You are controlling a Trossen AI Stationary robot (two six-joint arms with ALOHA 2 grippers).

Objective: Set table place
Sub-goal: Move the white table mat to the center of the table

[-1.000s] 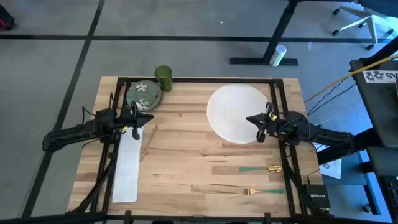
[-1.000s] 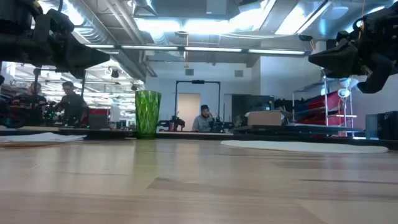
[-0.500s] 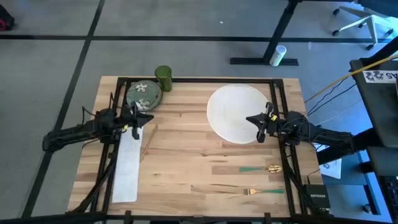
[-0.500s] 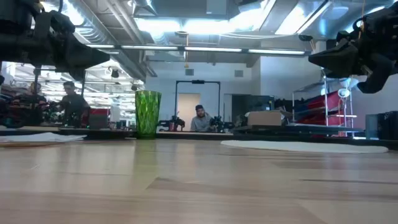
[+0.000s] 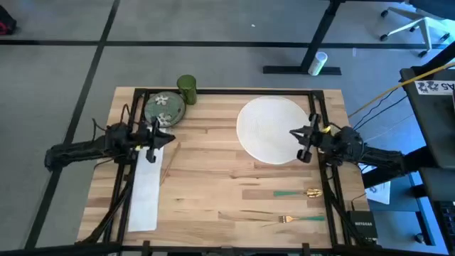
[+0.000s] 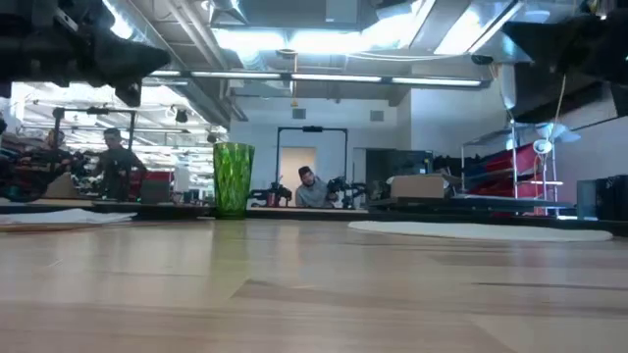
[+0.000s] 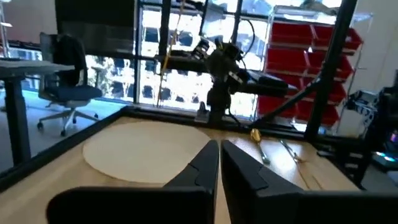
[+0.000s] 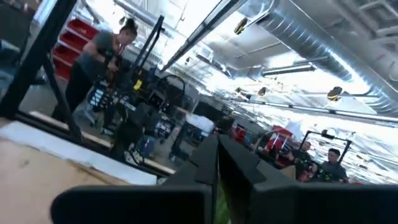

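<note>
On the light-wood table lie a round white placemat at the far right, a floral dish and a green cup at the far left, and a long white napkin along the left side. A green-handled spoon and fork lie near the right front. My left gripper hovers shut over the napkin's far end, pointing right. My right gripper hovers shut above the placemat's right edge, pointing left. Neither holds anything.
Thin wooden chopsticks lie just right of the napkin. Black rails run along the table's edges under both arms. Bare wood spans the middle. People stand in the room beyond the table.
Both grippers have risen and drawn back a little, the left toward the table's left edge and the right toward its right edge. The right gripper has also tipped upward. Both stay shut, and nothing on the table has moved.
</note>
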